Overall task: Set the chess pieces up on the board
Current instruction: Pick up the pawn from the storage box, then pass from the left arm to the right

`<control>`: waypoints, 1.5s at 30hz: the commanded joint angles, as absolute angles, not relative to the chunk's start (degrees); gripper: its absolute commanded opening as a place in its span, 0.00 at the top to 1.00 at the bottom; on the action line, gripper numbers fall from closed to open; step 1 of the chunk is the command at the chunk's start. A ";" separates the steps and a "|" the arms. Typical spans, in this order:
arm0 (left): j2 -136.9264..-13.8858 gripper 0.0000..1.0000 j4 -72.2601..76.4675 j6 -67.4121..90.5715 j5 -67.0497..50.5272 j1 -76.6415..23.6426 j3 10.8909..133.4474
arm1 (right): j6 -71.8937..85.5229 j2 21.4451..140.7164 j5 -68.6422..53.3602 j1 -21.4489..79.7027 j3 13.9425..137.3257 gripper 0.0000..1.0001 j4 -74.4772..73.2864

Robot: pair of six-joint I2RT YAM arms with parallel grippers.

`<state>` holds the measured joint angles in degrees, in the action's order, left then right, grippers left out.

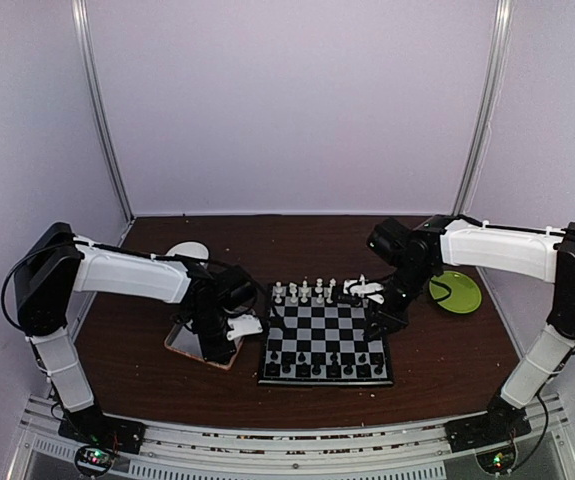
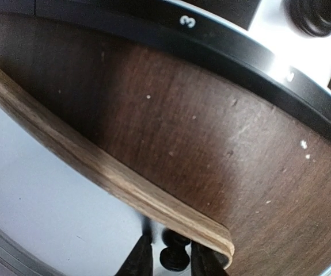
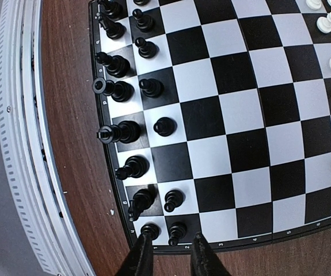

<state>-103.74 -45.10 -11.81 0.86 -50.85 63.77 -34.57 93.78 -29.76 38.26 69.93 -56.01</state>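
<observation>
The board point(image 1: 319, 331) lies in the middle of the table. White chess pieces point(image 1: 305, 292) stand along its far rows and black ones point(image 1: 327, 368) along its near rows. My left gripper point(image 1: 223, 338) is low over the tray left of the board. In the left wrist view its fingertips point(image 2: 171, 259) straddle a small black pawn point(image 2: 175, 256) just inside the tray's rim, with small gaps on both sides. My right gripper point(image 1: 372, 300) hovers open and empty at the board's right edge. In the right wrist view it point(image 3: 171, 256) is over the board's border, beside a black pawn point(image 3: 177, 232).
A silver tray with a wooden rim point(image 2: 96, 164) sits left of the board point(image 1: 182, 342). A green plate point(image 1: 455, 292) lies at the right and a pale round disc point(image 1: 187, 252) behind the left arm. The metal rail point(image 3: 21, 144) runs along the near table edge.
</observation>
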 commanded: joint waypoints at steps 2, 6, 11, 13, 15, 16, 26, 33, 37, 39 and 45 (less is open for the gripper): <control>-103.09 0.76 -45.20 -13.24 1.72 -51.36 62.38 | -34.99 94.42 -30.15 38.69 71.46 0.77 -57.30; -103.10 0.76 -45.26 -13.35 1.96 -51.47 62.53 | -34.94 94.22 -30.23 38.67 71.45 0.77 -57.23; -103.30 0.81 -45.44 -13.71 1.53 -51.50 62.59 | -34.89 94.43 -30.17 38.84 71.54 0.77 -57.27; -103.36 0.84 -45.64 -13.74 1.42 -51.55 62.60 | -34.89 94.48 -30.15 38.85 71.50 0.77 -57.26; -102.86 0.86 -45.98 -13.51 1.53 -51.50 62.78 | -34.90 94.49 -30.27 38.83 71.60 0.77 -57.29; -102.50 0.87 -46.23 -13.35 2.06 -51.50 62.89 | -34.89 94.48 -30.31 38.91 71.67 0.76 -57.28; -94.55 0.94 -50.58 -11.51 5.38 -49.44 67.52 | -31.75 90.10 -33.40 37.62 74.62 0.78 -56.30; -91.36 0.93 -39.45 -7.10 -2.43 -49.12 71.07 | -27.02 88.53 -38.14 36.45 80.10 0.77 -56.19; -91.98 0.93 -27.42 -3.00 -10.46 -49.13 71.85 | -21.18 89.63 -41.11 35.61 84.43 0.76 -53.84; -92.59 0.93 -21.12 -0.47 -13.27 -49.14 71.54 | -17.57 91.69 -43.13 35.46 86.54 0.75 -53.45; -94.37 0.93 -8.99 5.93 -15.42 -49.63 70.86 | -12.21 98.32 -46.93 35.46 91.46 0.74 -54.43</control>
<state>-92.92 -21.30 0.21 -11.66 -49.25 70.28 -17.69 95.42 -43.33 35.62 90.24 -54.78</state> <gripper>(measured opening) 0.119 0.259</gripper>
